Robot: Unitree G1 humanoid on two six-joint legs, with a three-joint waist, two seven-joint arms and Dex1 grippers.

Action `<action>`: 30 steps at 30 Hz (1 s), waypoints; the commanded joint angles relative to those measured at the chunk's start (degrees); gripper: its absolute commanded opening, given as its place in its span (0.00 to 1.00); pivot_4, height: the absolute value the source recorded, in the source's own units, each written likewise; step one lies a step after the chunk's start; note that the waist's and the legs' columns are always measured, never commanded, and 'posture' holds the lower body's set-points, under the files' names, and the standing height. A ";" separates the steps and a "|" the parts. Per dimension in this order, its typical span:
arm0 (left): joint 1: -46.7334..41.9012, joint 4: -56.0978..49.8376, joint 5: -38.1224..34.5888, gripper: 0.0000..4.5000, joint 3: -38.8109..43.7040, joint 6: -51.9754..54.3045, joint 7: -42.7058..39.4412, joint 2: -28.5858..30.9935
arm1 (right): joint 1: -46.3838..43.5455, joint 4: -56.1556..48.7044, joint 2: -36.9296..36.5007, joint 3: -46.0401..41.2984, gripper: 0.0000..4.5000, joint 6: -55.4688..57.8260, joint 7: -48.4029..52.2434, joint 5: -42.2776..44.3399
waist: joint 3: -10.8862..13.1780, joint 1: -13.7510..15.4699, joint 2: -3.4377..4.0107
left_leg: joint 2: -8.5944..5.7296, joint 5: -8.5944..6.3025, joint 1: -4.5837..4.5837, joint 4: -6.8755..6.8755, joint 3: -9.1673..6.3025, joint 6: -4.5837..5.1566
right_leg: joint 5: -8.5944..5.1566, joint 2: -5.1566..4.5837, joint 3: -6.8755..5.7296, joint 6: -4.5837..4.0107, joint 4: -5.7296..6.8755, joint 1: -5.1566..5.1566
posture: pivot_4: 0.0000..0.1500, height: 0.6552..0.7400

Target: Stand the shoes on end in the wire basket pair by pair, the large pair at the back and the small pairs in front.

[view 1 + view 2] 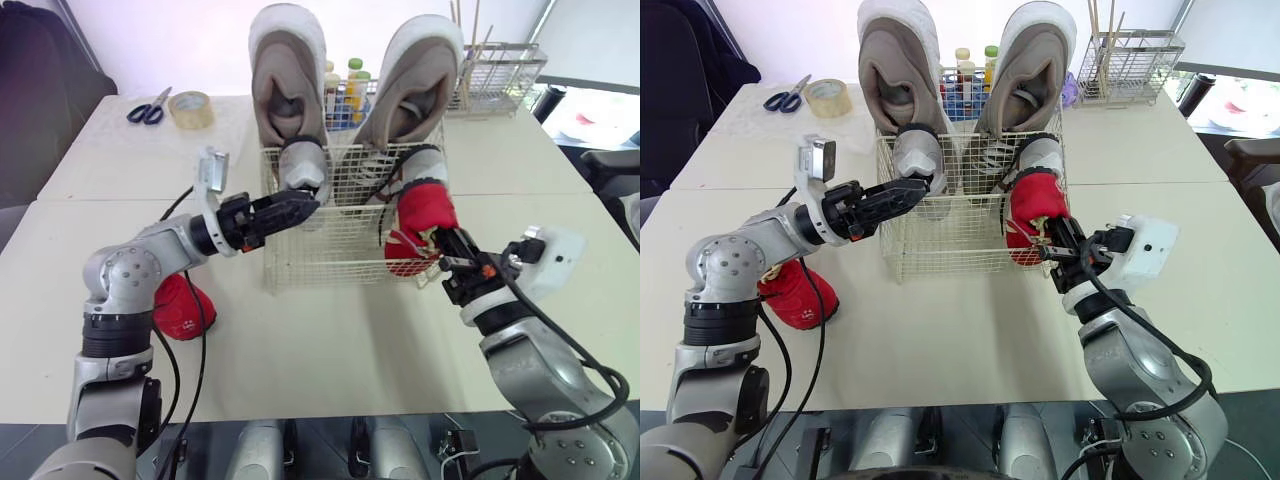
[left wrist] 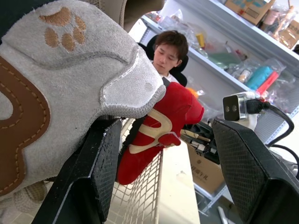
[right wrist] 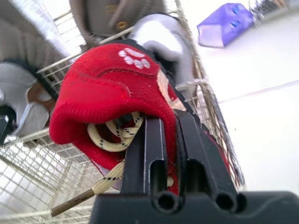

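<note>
Clamped between the nearly closed fingers of the right pincer [image 1: 447, 256]: red shoe [image 1: 425, 212], white paw-print logo, against the wire basket [image 1: 320, 258] just ahead. Part open, left pincer [image 1: 306, 208], one finger touching grey shoe [image 1: 302, 165], brown paw-print logo.

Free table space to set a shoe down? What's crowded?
Bare: table in front of the wire basket; table right of the basket, up to the wire rack. Crowded: the basket itself, the bottles behind it, tape and scissors far left.
</note>
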 commanded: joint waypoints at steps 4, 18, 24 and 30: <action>-0.55 -1.21 -0.11 0.71 0.39 -0.35 -0.16 -0.09 | 1.99 2.31 -5.61 1.32 0.01 1.42 -1.95 3.90 | -0.06 0.00 -0.08 | 0.00 0.00 0.00 0.00 -0.01 0.01 | 0.00 -0.01 0.00 0.00 -0.01 0.01 | 1.00 1.00; -0.12 -1.77 -0.39 0.71 1.15 -0.25 0.86 0.27 | 2.29 2.26 -20.34 4.69 0.87 -0.68 3.45 -5.22 | -0.38 -0.15 -0.41 | 0.01 -0.01 0.04 0.01 -0.01 0.01 | 0.00 -0.01 0.03 -0.01 0.00 0.04 | 1.00 1.00; -0.21 -1.31 -0.17 0.71 0.98 -0.47 0.73 0.09 | 7.66 -1.54 -23.53 4.41 0.87 -5.37 9.75 -9.38 | -0.38 -0.07 -0.41 | 0.02 -0.01 0.02 -0.01 -0.02 0.01 | -0.01 0.00 0.02 0.00 -0.04 0.02 | 1.00 1.00; -0.51 -0.35 0.53 0.71 0.51 -0.97 0.11 -0.24 | 10.43 -1.67 -24.62 3.37 0.87 -7.84 13.69 -12.90 | -0.38 -0.01 -0.40 | 0.02 -0.01 0.02 -0.01 -0.01 0.01 | -0.01 0.00 0.03 0.00 -0.04 0.02 | 1.00 1.00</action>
